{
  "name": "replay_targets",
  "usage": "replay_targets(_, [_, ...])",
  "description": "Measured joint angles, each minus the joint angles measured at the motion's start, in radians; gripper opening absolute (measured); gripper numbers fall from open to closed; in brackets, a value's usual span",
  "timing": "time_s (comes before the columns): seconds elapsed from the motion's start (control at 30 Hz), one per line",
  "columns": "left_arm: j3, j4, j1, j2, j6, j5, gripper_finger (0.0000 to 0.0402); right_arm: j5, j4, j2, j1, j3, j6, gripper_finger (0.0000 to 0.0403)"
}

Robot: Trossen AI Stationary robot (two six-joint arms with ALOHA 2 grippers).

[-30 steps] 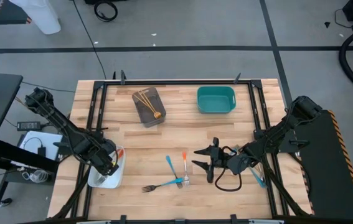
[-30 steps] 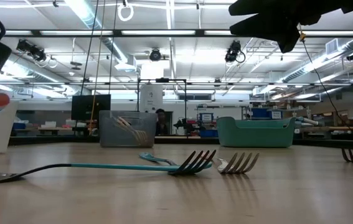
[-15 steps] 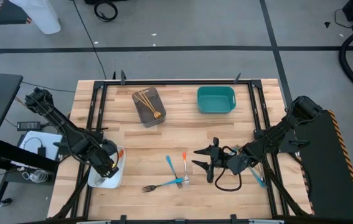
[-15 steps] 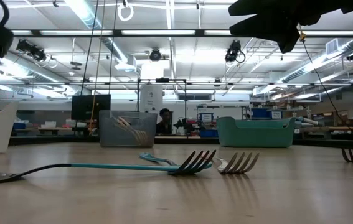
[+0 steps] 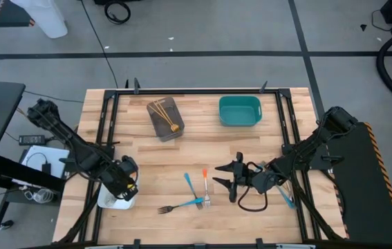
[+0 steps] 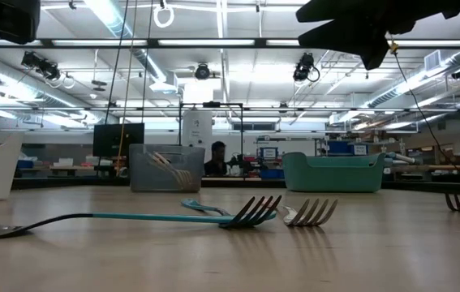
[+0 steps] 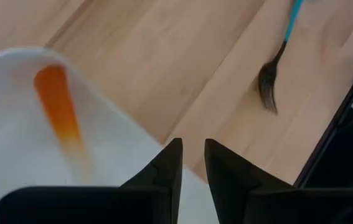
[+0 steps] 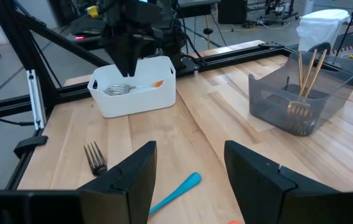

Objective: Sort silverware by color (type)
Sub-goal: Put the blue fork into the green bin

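Note:
My left gripper (image 5: 124, 182) hovers over the white tray (image 5: 107, 201) at the table's near left, fingers pointing down with a narrow gap (image 7: 192, 163), holding nothing. An orange-handled fork (image 7: 58, 106) lies inside that tray, with a metal fork (image 8: 120, 90) beside it. My right gripper (image 5: 225, 178) is open and hangs above the table, right of three forks lying flat: a blue-handled one (image 5: 191, 183), an orange-handled one (image 5: 205, 181) and a dark fork with a blue handle (image 5: 178, 206). Gold forks (image 5: 161, 111) stand in the grey tray (image 5: 171, 128).
A teal tray (image 5: 239, 111) sits at the far right of the table. Another blue-handled fork (image 5: 285, 198) lies under my right arm near the right frame rail. A black cable (image 5: 251, 204) loops below the right gripper. Bare wood lies between the trays and the loose forks.
My left gripper has let go of the orange-handled fork, which has dropped into the white tray. It has then risen and shifted slightly toward the table's right. The right arm and the forks on the table have kept still.

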Motion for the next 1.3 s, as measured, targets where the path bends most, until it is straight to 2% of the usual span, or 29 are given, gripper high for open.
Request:
replay_targets(0.23, [0.020,0.079,0.066,0.084,0.099,0.012,0.0075,-0.001,0.000,0.000,-0.006,0.000,0.000,0.0199])
replay_targets(0.63, [0.178,0.078,0.151,0.294,0.291,0.019,0.0075,-0.027,0.000,0.000,-0.006,0.000,0.001,0.0199])
replay_targets(0.93, [0.298,0.073,0.169,0.464,0.383,0.028,0.0075,-0.028,0.000,0.000,-0.006,0.000,0.004,0.0199])
replay_targets(1.13, [0.367,0.081,0.174,0.547,0.450,0.020,0.0075,-0.002,-0.069,0.000,-0.006,0.000,0.110,0.0199])
replay_targets(1.3, [0.381,0.105,0.174,0.575,0.530,-0.064,0.0075,0.014,-0.135,0.001,-0.006,0.000,0.196,0.0199])
